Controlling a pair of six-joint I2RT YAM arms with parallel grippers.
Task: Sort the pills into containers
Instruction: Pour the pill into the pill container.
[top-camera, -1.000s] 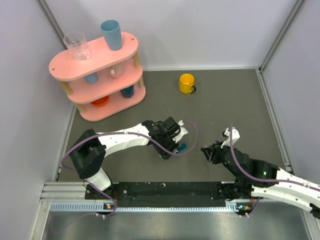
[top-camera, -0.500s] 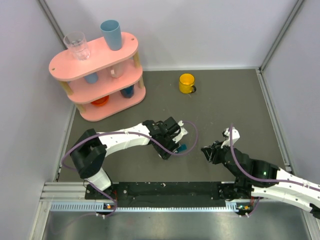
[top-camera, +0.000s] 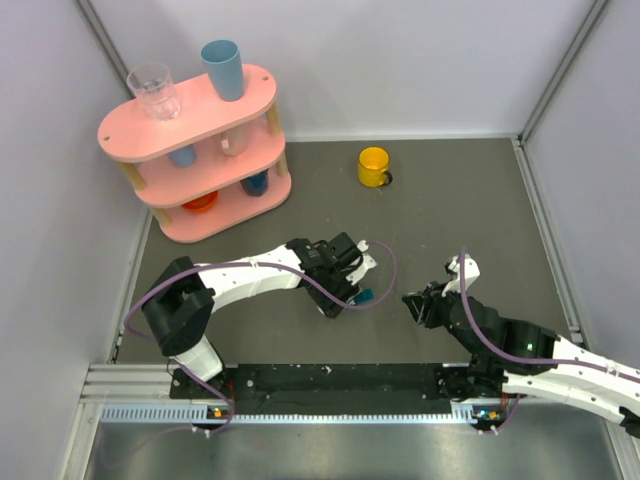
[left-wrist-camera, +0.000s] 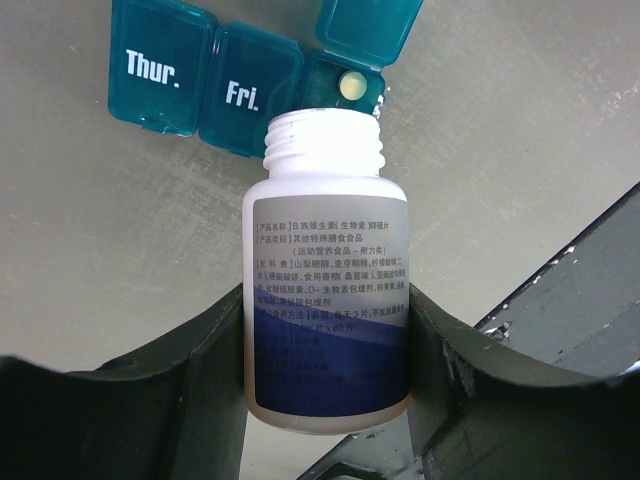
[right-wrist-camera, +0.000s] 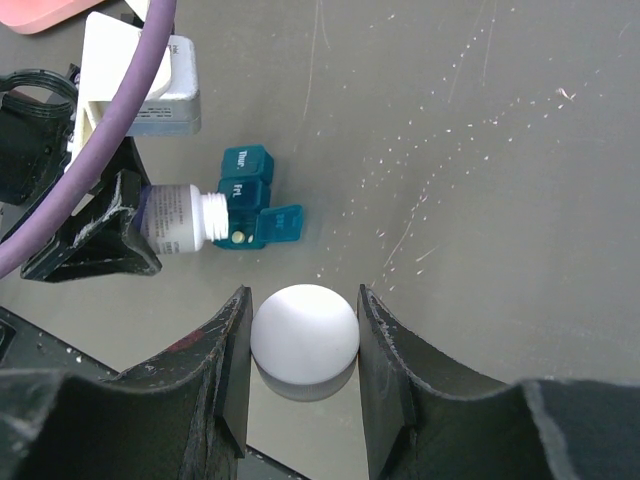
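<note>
The dark-teal containers (left-wrist-camera: 200, 80) lie on the grey table as a short strip; lids marked "Thur." and "Fri." are closed. The end compartment's lid (left-wrist-camera: 365, 30) stands up, and one pale pill (left-wrist-camera: 350, 86) lies inside. My left gripper (left-wrist-camera: 325, 315) is shut on an uncapped white bottle (left-wrist-camera: 325, 230), held flat with its mouth right at that open compartment. To the right, my right gripper (right-wrist-camera: 303, 345) is shut on the bottle's white cap (right-wrist-camera: 303, 330), well above the table. The right wrist view shows the containers (right-wrist-camera: 250, 195) and the bottle (right-wrist-camera: 180, 220) up left.
A yellow mug (top-camera: 373, 166) stands at the back centre. A pink three-tier shelf (top-camera: 190, 150) with a glass and cups fills the back left corner. Walls close in the table on three sides. From above, the containers (top-camera: 367, 296) lie between both grippers.
</note>
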